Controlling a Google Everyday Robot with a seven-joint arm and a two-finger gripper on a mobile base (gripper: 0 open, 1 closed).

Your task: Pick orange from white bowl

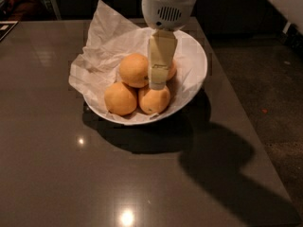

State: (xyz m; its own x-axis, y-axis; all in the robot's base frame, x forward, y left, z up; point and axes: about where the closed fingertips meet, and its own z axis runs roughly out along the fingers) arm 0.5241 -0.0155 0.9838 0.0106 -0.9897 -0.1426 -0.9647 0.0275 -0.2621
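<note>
Camera view: crumpled white paper (101,40) lies left of the gripper (157,82), lining the white bowl (198,63). The orange (134,70) sits just left of the gripper, round, matte and yellow-orange, with three similar oranges (120,98). The gripper hangs over the bowl's middle; I cannot tell whether it is open or closed.
</note>
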